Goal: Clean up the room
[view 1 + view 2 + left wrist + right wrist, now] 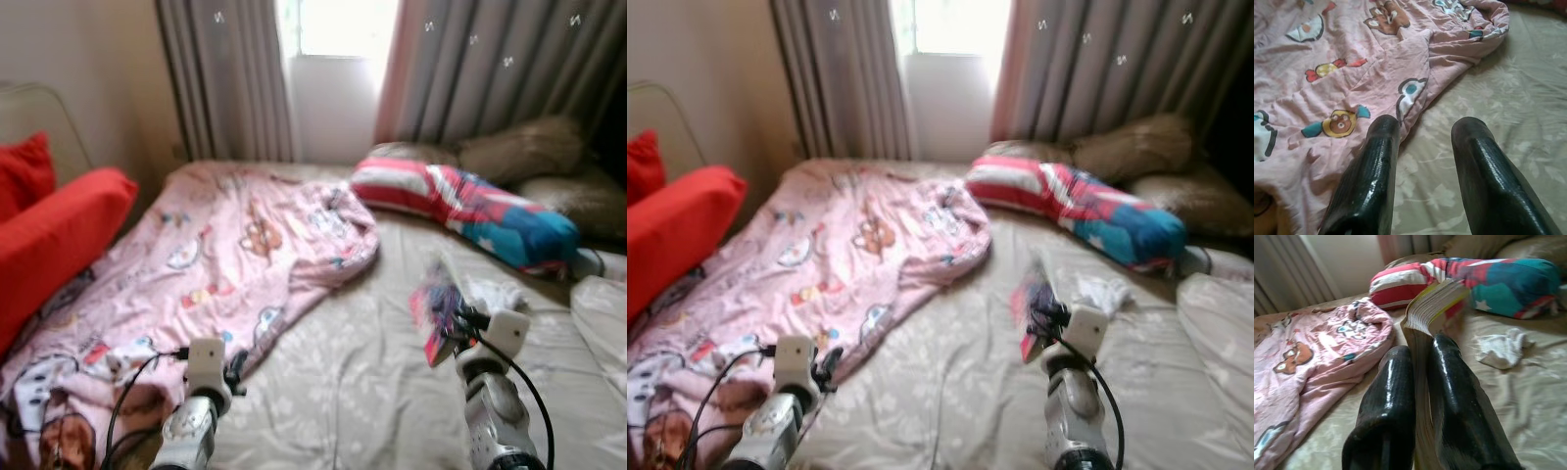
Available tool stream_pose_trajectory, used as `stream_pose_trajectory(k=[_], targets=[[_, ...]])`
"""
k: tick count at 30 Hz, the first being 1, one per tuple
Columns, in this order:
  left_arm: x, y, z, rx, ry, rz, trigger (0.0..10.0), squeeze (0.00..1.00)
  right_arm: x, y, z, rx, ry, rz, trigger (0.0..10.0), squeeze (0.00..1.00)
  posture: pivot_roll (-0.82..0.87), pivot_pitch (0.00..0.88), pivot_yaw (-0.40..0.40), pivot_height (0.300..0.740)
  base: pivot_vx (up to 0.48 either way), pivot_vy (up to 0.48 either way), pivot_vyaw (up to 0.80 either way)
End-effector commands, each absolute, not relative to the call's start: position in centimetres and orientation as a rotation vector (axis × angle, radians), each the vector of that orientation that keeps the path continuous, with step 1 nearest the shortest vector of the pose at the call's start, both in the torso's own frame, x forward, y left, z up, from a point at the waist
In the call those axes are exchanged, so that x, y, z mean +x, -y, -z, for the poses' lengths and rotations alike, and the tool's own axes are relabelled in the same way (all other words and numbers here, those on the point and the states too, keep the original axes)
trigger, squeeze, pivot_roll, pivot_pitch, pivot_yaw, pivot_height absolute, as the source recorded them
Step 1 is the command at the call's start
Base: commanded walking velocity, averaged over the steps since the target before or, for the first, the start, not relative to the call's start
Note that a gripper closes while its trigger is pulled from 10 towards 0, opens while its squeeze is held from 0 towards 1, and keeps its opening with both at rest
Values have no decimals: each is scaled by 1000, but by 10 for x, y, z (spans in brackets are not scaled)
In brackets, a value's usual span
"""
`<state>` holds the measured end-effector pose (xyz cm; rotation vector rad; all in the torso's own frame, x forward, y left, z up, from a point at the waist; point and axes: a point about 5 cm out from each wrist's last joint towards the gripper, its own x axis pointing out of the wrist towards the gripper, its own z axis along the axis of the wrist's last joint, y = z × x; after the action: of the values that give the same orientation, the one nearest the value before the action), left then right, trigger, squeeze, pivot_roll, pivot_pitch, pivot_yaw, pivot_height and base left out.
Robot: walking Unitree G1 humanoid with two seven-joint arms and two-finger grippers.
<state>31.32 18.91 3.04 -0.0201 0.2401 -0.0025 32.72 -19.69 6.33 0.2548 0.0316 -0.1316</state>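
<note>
My right gripper (1418,357) is shut on a thick book (1432,303) with a colourful cover (438,308), held up above the beige bed sheet (372,372). Its pages fan out past the fingertips. My left gripper (1422,129) is open and empty, high over the sheet right at the edge of the pink cartoon blanket (225,245). The left gripper (235,367) sits at the near left of the bed. A small white cloth (1501,347) lies crumpled on the sheet to the right of the book.
A striped red, white and blue bolster pillow (460,201) lies across the bed's far side, with brown cushions (529,147) behind it. A red sofa cushion (49,235) is at the left. Grey curtains (225,78) frame a bright window. A white pillow (602,313) lies at the right edge.
</note>
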Motion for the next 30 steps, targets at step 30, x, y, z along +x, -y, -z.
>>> stream_pose_trajectory(k=[30], targets=[[312, -186, -28, -34, -248, 1, 10000, 0, 330, 199, -70, 246, 5, 127, 10000, 0, -88, 25, 19, 740, 0, -245, 0]])
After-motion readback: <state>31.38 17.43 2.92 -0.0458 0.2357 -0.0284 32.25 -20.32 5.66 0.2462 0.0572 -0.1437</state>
